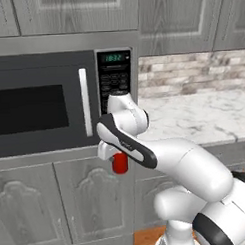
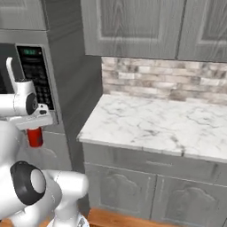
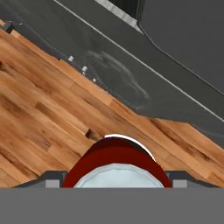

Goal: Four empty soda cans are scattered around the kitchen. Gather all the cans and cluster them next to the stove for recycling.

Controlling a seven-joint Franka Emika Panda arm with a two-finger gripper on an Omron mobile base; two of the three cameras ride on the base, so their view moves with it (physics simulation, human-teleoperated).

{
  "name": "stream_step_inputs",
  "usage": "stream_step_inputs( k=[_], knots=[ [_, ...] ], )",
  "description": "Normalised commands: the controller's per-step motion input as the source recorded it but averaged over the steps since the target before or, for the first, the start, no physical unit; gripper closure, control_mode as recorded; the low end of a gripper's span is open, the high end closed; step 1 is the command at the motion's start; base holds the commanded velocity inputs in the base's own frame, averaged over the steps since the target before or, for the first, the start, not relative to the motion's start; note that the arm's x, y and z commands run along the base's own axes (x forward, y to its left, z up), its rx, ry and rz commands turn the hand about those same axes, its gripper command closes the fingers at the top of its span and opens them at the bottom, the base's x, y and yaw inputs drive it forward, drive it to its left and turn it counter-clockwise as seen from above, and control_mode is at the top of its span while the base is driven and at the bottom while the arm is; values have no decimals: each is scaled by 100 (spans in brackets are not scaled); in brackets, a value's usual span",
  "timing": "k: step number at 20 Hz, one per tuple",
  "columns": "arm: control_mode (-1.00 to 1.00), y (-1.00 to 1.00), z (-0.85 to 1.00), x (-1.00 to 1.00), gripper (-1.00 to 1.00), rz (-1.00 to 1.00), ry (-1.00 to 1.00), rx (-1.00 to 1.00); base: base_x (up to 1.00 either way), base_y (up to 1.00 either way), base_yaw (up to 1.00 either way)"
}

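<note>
The fingers (image 1: 118,155) are clamped on a red soda can (image 1: 120,163) that hangs upright below them, long axis vertical, above the wooden floor (image 3: 52,113) before the microwave (image 1: 44,104), with the marble surface (image 2: 150,122) farther off to the right.

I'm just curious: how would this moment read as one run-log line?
gripper: shut on red soda can | carried above wood floor | beside microwave | marble counter to the right
</note>
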Motion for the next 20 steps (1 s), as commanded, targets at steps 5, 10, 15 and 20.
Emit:
stream_step_inputs(
  k=[5, 10, 15, 20],
  knots=[
    [100, 0, 0, 0, 100, 0, 0, 0, -16, 52, 50],
    [100, 0, 0, 0, 100, 0, 0, 0, -17, 49, 56],
    [100, 0, 0, 0, 100, 0, 0, 0, -19, 50, 55],
    [100, 0, 0, 0, 100, 0, 0, 0, -13, 49, 56]
  ],
)
